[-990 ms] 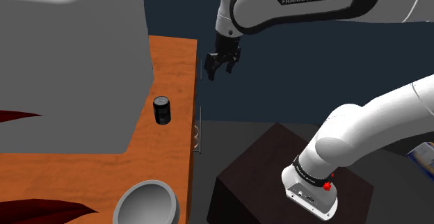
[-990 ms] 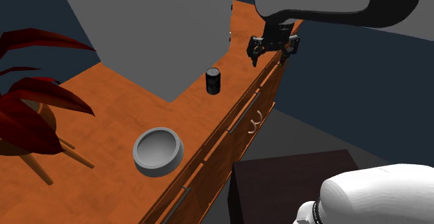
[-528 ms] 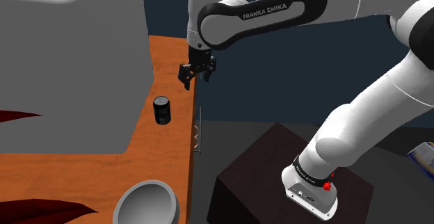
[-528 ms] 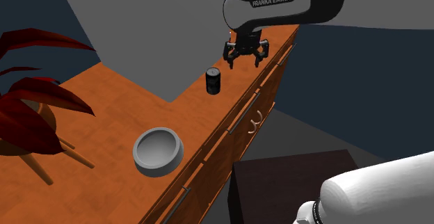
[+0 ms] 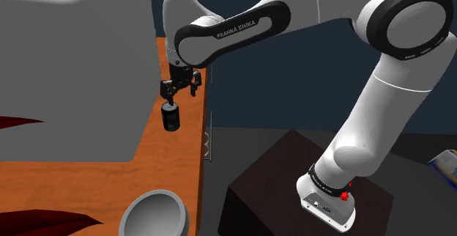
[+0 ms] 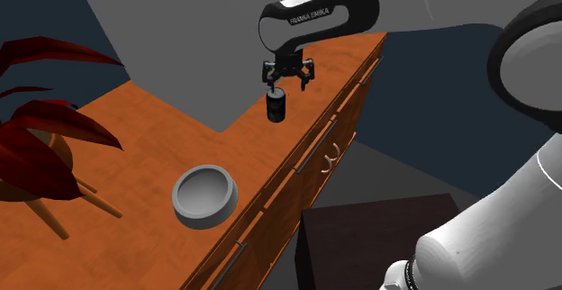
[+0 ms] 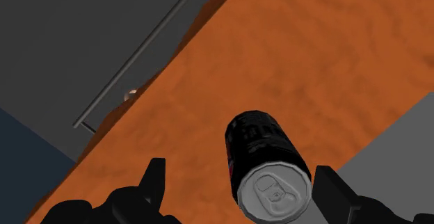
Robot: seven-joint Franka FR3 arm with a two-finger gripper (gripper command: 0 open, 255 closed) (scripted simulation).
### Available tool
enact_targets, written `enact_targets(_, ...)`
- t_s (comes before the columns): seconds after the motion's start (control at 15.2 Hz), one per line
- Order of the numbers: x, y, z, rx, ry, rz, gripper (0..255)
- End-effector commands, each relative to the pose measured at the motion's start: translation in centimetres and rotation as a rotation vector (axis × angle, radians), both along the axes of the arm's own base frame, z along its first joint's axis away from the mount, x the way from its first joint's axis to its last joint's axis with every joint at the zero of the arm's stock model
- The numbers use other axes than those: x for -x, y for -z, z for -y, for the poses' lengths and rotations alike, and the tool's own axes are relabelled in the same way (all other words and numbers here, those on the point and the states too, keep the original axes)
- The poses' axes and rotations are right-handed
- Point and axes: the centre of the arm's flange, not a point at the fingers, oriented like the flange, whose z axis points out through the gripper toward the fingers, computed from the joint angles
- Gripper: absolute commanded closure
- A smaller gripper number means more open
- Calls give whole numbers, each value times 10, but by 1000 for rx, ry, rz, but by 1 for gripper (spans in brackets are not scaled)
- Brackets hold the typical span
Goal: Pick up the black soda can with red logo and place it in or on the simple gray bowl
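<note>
Claw (image 5: 179, 92) now just above can (image 5: 170, 116)

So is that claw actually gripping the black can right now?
No, the gripper is open: its fingers stand apart on either side of the black can, with a gap showing on each side.

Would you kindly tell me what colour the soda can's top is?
The soda can has a silver-grey top; wrist view shows it best.
</note>
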Motion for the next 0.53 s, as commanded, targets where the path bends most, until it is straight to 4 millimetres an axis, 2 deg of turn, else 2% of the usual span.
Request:
enact_targets(0.0,-15,13,-19,0,3,-4,0)
enact_targets(0.13,-28,24,-34,0,4,-7,0)
enact_targets(0.46,-29,50,-34,0,4,-7,0)
